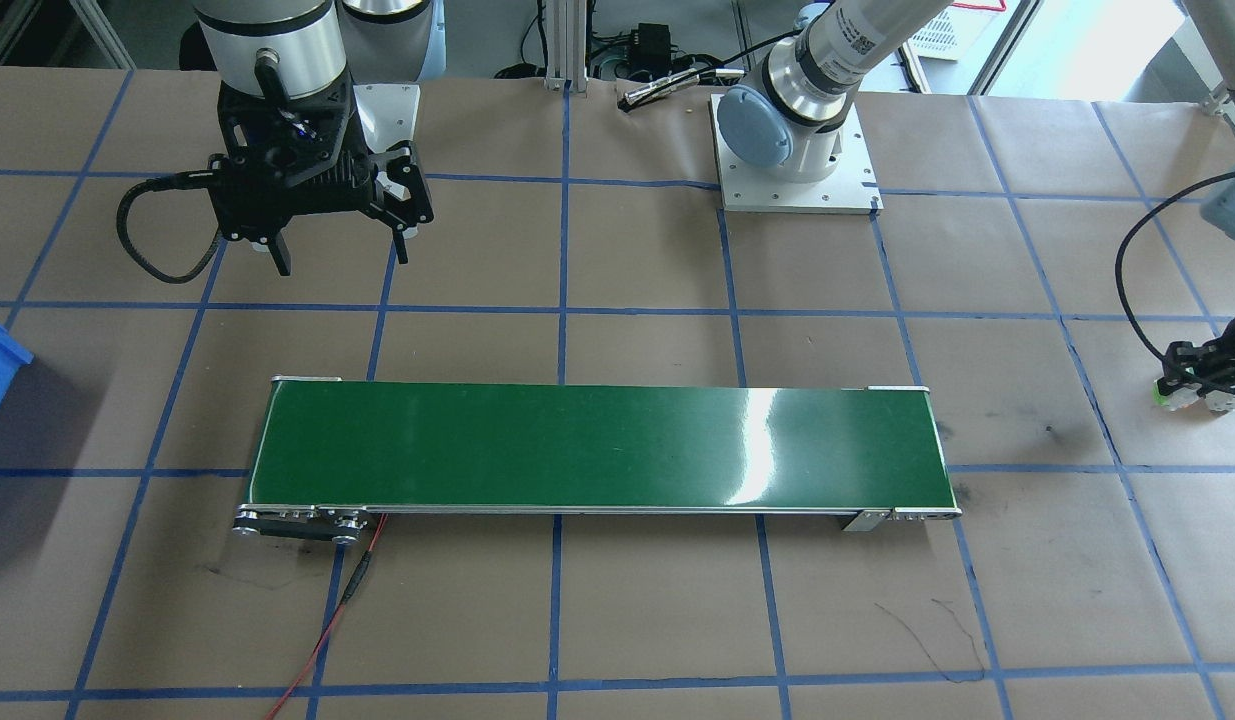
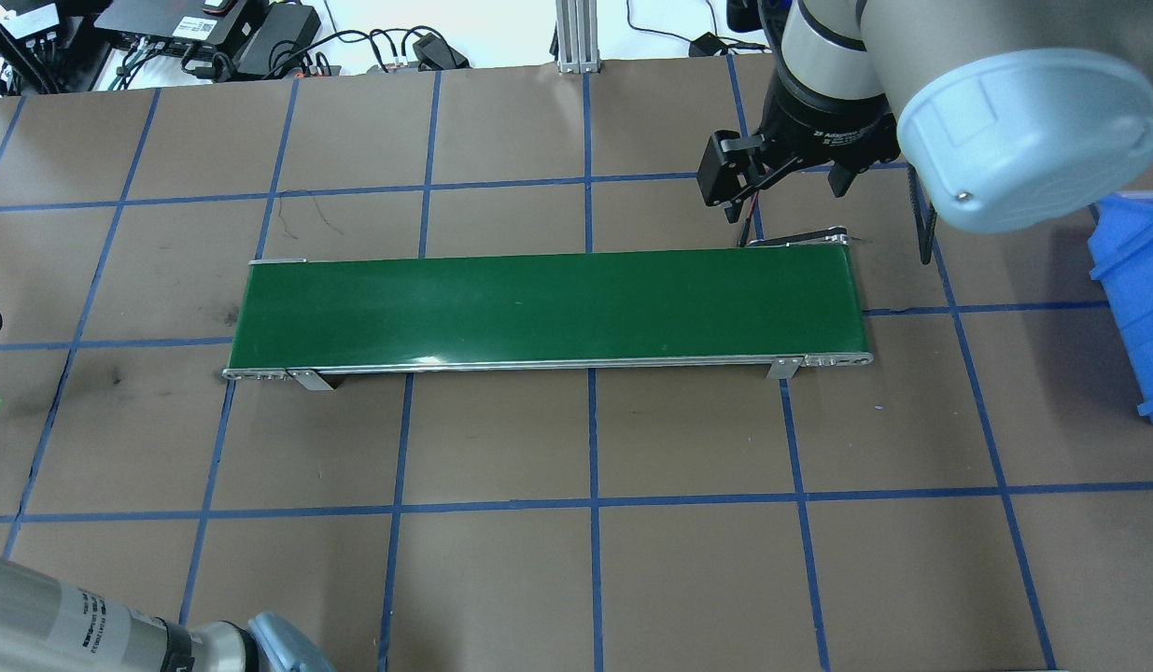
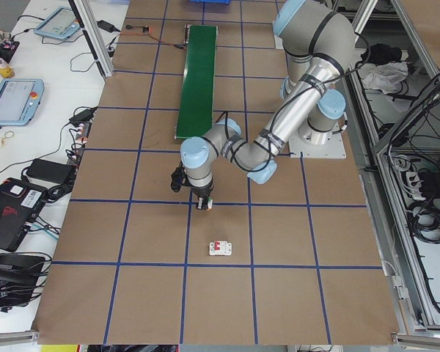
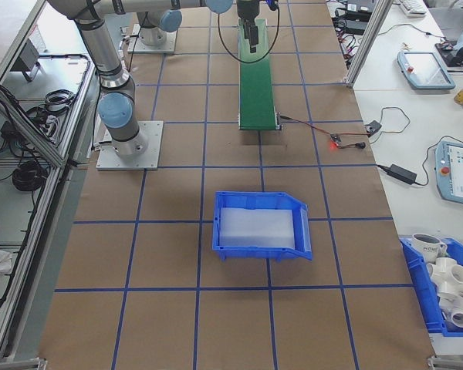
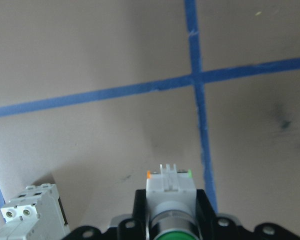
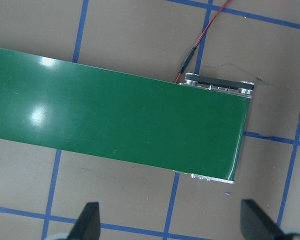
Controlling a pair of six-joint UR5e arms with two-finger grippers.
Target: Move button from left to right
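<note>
Button (image 5: 170,201) sits clamped in the left gripper (image 5: 170,220) above the tabletop (image 5: 115,50), so pickup looks done; next, carry it toward the open right gripper (image 1: 342,245).

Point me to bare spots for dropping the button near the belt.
The whole green belt is bare. So is the paper between the belt and the blue bin. The right gripper hangs open beside the belt's far end. The left gripper holds the button.
</note>
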